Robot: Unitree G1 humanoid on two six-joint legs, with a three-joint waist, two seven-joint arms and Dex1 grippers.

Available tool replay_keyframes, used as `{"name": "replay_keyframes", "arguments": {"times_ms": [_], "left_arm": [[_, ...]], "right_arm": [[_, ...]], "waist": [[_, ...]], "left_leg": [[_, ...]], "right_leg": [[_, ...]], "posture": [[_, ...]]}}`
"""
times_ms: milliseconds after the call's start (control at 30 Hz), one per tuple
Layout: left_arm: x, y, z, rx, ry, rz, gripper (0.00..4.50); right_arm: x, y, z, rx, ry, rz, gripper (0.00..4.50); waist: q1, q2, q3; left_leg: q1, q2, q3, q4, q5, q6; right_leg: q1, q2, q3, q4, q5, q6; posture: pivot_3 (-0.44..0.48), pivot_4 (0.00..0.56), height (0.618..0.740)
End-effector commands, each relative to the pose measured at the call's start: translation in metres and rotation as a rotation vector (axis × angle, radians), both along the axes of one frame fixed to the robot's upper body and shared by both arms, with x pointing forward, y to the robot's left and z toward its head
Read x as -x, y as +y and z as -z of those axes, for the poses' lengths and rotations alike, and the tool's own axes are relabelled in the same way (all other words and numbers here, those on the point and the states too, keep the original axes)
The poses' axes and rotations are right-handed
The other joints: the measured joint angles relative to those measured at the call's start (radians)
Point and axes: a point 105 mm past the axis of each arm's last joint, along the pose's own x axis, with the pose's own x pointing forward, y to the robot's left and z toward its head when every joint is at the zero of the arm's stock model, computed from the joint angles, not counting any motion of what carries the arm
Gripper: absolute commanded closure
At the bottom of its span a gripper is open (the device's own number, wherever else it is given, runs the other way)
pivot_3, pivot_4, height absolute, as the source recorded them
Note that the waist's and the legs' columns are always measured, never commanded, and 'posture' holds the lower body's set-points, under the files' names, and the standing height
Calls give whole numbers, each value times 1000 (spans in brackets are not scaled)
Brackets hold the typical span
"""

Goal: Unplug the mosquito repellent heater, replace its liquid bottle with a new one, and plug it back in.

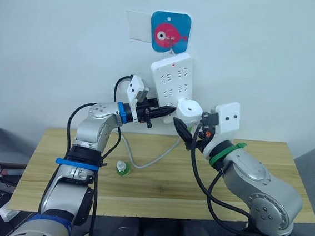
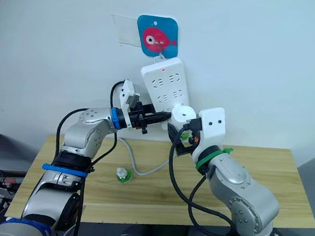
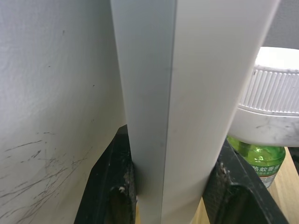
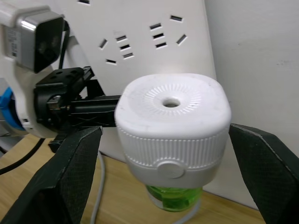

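One power strip (image 1: 172,80) hangs on the wall under a blue hook with a pink fish (image 1: 169,33), above the back edge of a wooden table (image 1: 263,184). Its cord (image 1: 153,161) loops down onto the table.

There is one mosquito repellent heater (image 4: 173,128), white and rounded, with a round vent hole in its top and a green liquid bottle (image 4: 174,197) screwed in beneath it. It is still plugged into the strip, at the strip's lower right corner.

A second green bottle (image 1: 122,168) with a white cap stands alone on the table, near its left half, beside the cord.

Two grippers are at work. The left gripper (image 1: 166,112) pinches the lower edge of the power strip; its wrist view shows a black finger (image 3: 112,186) pressed against each face of the strip. The right gripper (image 4: 168,154) has the heater between its fingers, which stand spread wide, each apart from the heater's sides in the wrist view.
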Motion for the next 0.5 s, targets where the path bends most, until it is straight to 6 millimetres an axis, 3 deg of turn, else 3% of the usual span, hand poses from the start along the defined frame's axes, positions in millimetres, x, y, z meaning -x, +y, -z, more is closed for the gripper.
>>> {"name": "replay_keyframes", "arguments": {"times_ms": [33, 367, 467, 500], "left_arm": [[2, -6, -4, -11, -22, 19, 3181], [2, -5, -4, -14, -22, 9, 3181], [2, -6, -4, -16, -22, 8, 3181], [2, -6, -4, -16, -22, 8, 3181]], "right_arm": [[0, 4, -12, -23, -68, 3, 0], [-9, 8, -13, -13, -106, 29, 0], [-8, 11, -13, -36, -105, 12, 606], [-8, 12, -13, -42, -106, 0, 991]], "waist": [[0, 0, 0], [0, 0, 0], [0, 0, 1], [0, 0, 1]], "left_leg": [[0, 0, 0, 0, 0, 0], [0, 0, 0, 0, 0, 0], [0, 0, 0, 0, 0, 0], [0, 0, 0, 0, 0, 0]], "right_leg": [[0, 0, 0, 0, 0, 0], [0, 0, 0, 0, 0, 0], [0, 0, 0, 0, 0, 0], [0, 0, 0, 0, 0, 0]], "posture": [[-227, 234, 740], [-217, 236, 740], [-214, 240, 740], [-214, 240, 740]]}}
